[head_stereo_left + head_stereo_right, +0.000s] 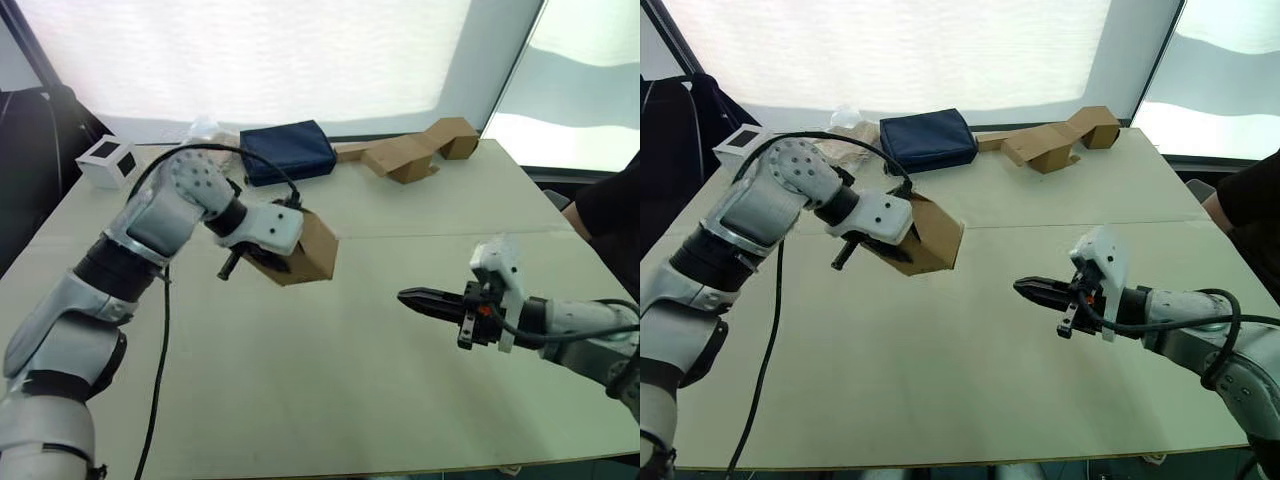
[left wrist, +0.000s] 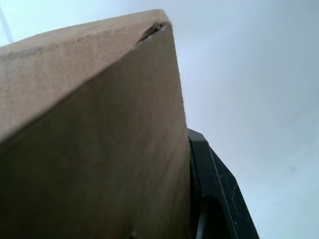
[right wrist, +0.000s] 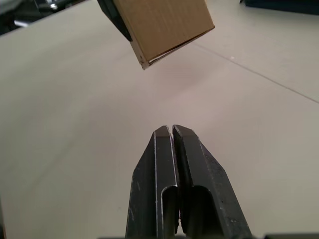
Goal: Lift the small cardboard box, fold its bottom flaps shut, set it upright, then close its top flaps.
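The left gripper (image 1: 262, 262) clasps the small plain brown cardboard box (image 1: 308, 250) tilted above the beige table (image 1: 400, 380); the right gripper (image 1: 420, 298), fingers pressed together, should approach squarely to press flaps flat.

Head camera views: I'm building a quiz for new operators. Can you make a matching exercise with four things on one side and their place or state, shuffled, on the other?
Things:
1. box
2. right end effector
3. navy pouch
4. white cube

Place or state:
A. far left corner of the table
B. held above the table by the left end effector
C. shut, holding nothing
D. lying at the far edge, middle

Pairs: 1-B, 2-C, 3-D, 4-A
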You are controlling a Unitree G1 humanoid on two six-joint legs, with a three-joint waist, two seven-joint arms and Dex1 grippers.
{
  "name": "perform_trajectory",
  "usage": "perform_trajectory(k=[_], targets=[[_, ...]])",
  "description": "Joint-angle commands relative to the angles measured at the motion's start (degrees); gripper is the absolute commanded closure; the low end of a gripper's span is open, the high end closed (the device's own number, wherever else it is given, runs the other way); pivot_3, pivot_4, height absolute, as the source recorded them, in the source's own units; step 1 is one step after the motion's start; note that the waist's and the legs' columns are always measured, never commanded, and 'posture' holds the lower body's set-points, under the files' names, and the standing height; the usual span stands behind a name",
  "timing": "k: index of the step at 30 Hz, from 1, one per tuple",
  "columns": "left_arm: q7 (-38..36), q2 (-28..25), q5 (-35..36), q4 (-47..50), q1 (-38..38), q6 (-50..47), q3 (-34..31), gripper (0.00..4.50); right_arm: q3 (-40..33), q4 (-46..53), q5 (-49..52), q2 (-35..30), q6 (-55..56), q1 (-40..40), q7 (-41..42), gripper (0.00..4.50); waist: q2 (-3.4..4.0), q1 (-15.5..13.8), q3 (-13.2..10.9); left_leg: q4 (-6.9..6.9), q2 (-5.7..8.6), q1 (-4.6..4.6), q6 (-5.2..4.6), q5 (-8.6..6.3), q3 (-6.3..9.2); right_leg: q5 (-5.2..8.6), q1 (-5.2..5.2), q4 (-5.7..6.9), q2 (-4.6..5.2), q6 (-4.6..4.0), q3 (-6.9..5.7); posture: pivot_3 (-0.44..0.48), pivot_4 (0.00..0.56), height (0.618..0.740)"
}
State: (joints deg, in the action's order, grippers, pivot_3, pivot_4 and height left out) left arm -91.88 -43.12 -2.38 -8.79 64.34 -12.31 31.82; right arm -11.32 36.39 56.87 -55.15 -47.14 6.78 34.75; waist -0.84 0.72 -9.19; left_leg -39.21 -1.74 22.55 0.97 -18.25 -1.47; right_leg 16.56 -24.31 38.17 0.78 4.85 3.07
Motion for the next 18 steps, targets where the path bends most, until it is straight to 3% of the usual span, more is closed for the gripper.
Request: perform_trajectory(k=[1, 4, 9, 16, 18], targets=[[-0.61, -0.52, -2.58, 4.52, 0.49, -3.07, 2.98, 4.50, 0.06, 2.88, -2.03, -0.10, 0.52, -0.36, 0.10, 4.43, -0.01, -0.01, 0.00, 0.00, 0.00, 0.01, -0.02, -0.01, -0.01, 0.00, 0.00, -0.01, 0.00, 0.00, 0.00, 0.000, 0.150, 0.740], [-0.62, -2.09, -0.63, 9.86, -0.22, -8.49, 7.04, 4.50, 0.15, 4.04, -2.60, 1.25, 0.59, -1.47, -0.76, 4.43, -0.02, -0.03, -0.01, 0.00, -0.02, 0.04, -0.07, -0.04, 0.01, 0.00, -0.01, -0.03, 0.01, 0.00, 0.01, 0.000, 0.150, 0.740], [-0.62, 0.45, 1.09, 15.28, 2.14, -19.56, 14.75, 4.50, 2.77, 5.13, -5.43, 3.44, 0.90, -4.28, -1.87, 4.43, -0.02, -0.11, -0.01, -0.07, -0.07, 0.04, -0.07, -0.04, 0.07, 0.00, 0.01, 0.02, 0.03, 0.00, 0.00, 0.000, 0.150, 0.740], [-0.62, 6.53, -0.71, 14.33, 3.57, -26.78, 17.63, 4.50, 4.55, 5.13, -7.31, 6.57, 0.44, -3.55, -3.93, 4.43, -0.02, 0.01, -0.01, -0.09, -0.02, 0.02, -0.08, -0.04, 0.06, 0.00, 0.01, 0.02, -0.06, 0.00, 0.03, 0.000, 0.150, 0.740], [-0.62, 6.96, 0.02, 14.85, 3.59, -29.13, 17.83, 3.92, 4.75, 5.52, -7.84, 7.28, 0.33, -4.09, -4.36, 4.50, -0.02, 0.01, -0.01, -0.09, -0.03, 0.01, -0.08, -0.04, 0.07, 0.00, 0.01, 0.03, -0.08, 0.00, 0.03, 0.000, 0.150, 0.740]])
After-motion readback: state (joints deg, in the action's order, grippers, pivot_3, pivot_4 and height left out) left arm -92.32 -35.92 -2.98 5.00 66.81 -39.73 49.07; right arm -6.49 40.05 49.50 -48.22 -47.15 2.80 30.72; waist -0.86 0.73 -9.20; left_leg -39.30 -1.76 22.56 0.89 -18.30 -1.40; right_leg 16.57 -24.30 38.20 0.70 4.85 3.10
